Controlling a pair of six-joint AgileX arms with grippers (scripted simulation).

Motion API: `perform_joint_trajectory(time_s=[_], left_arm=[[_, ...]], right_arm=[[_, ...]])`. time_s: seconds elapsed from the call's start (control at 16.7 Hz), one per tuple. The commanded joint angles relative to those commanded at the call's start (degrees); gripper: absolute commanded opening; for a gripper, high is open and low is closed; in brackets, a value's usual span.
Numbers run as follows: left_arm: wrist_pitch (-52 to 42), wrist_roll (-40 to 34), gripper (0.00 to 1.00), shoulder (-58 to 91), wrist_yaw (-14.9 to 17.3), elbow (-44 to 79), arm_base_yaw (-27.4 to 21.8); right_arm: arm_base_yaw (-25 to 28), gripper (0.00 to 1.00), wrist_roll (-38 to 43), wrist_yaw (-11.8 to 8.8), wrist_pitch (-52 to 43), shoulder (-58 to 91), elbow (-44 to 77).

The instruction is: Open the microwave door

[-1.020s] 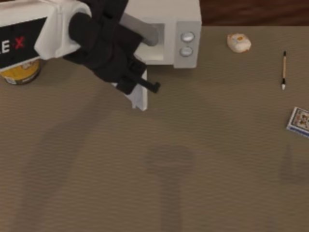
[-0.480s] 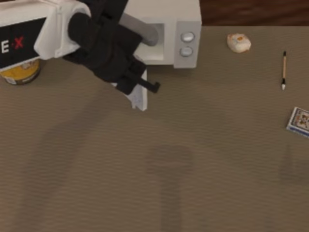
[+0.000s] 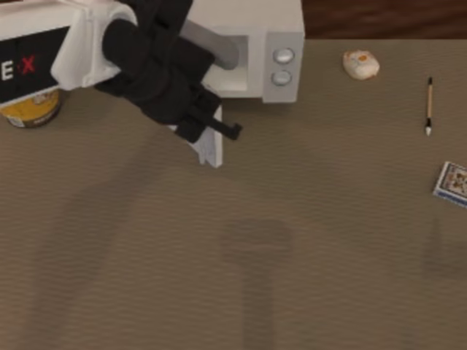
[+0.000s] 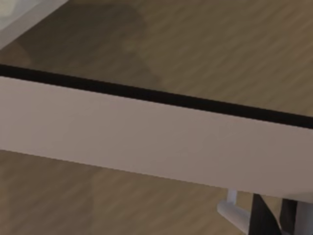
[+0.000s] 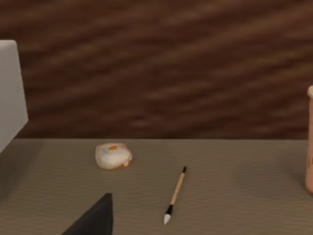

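The white microwave [image 3: 281,29] stands at the table's back edge, its two grey knobs [image 3: 282,65] on the right panel. The microwave door [image 3: 213,149] is swung out toward the table's front and I see it edge-on; the cavity [image 3: 241,62] behind it is exposed. My left gripper [image 3: 221,127] sits at the door's free edge, shut on the door's grey handle [image 4: 234,211]. In the left wrist view the door edge [image 4: 156,142] crosses the whole picture, with a dark finger [image 4: 264,220] by the handle. My right gripper [image 5: 98,220] shows only as a dark wedge, parked outside the top view.
A yellow can [image 3: 29,109] stands left of the microwave, partly under my left arm. To the right lie a white-and-orange round object [image 3: 361,64], a thin brush [image 3: 428,106] and a small printed box [image 3: 452,182]. An orange cylinder [image 5: 310,142] shows at the right wrist view's edge.
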Motion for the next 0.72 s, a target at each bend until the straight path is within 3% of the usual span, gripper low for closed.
perform_joint_trajectory(time_s=[0.48, 0.72], left_arm=[[-0.76, 8.86, 0.00, -2.79, 4.49, -2.93, 3.46], [-0.87, 9.90, 0.00, -3.10, 5.02, -3.31, 3.85]], right_arm=[[0.00, 1.00, 0.00, 0.00, 0.00, 0.00, 0.00], [0.00, 1.00, 0.00, 0.00, 0.00, 0.00, 0.00]])
